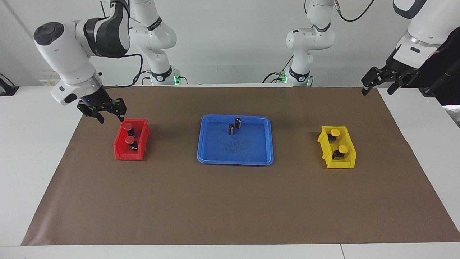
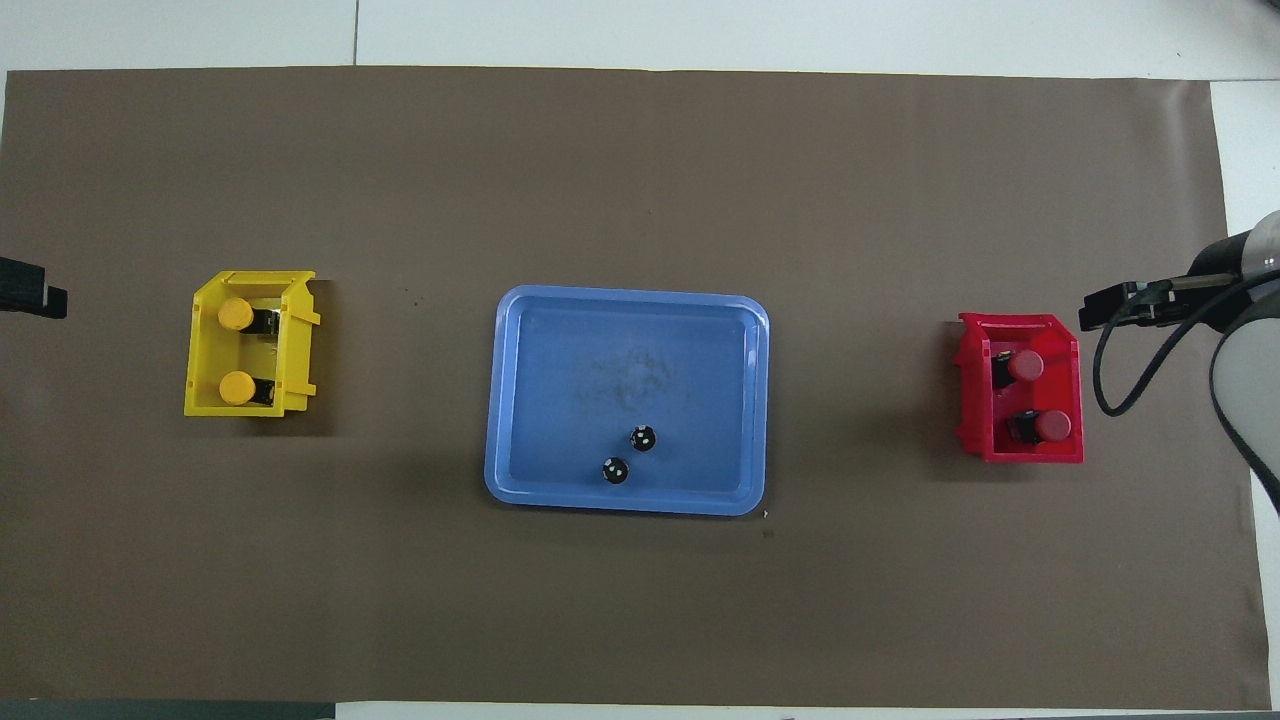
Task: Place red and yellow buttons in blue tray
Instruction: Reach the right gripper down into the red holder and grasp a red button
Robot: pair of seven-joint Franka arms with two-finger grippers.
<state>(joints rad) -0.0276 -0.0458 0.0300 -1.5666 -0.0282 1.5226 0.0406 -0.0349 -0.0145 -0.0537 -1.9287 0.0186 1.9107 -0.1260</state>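
Two red buttons (image 1: 127, 126) (image 2: 1025, 365) lie in a small red bin (image 1: 120, 153) (image 2: 968, 395). A small yellow bin (image 1: 341, 165) (image 2: 205, 365) holds two yellow buttons (image 1: 335, 132) (image 2: 236, 315). Between the bins lies the blue tray (image 1: 235, 162) (image 2: 625, 503). My right gripper (image 1: 109, 117) (image 2: 1095, 308) hangs open and empty just beside the red bin, toward the right arm's end of the table. Over the middle of the paper's edge at the left arm's end, my left gripper (image 1: 376, 91) (image 2: 30, 297) waits, open.
Two dark cylinders (image 1: 238, 122) (image 2: 644, 438) stand in the tray near its rim on the robots' side. Brown paper (image 1: 230, 201) covers the table. The right arm's cable (image 2: 1110, 380) loops beside the red bin.
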